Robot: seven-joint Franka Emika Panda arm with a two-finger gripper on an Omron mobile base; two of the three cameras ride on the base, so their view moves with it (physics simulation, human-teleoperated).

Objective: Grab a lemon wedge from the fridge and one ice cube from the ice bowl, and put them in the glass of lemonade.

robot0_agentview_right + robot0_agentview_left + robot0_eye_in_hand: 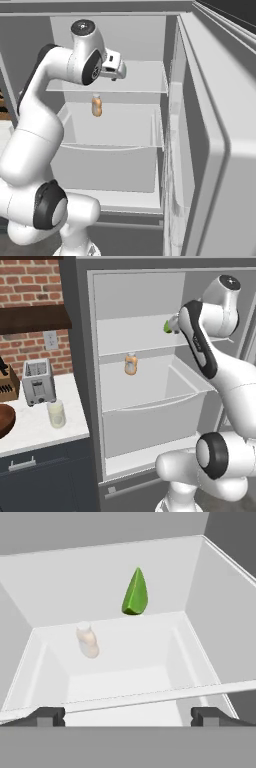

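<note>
2 base views flank fridge (140, 381) interior.

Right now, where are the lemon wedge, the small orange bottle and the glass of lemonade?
lemon wedge (135, 593), hand view, middle of its green face.
orange bottle (131, 365), left base view, its body, on the fridge shelf.
glass of lemonade (56, 414), left base view, its side wall, on the counter before the toaster.

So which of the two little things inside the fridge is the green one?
The lemon wedge, a pointed green piece standing on the upper shelf. The other, a small orange-tan bottle with a pale cap, stands lower, behind the drawer.
</note>
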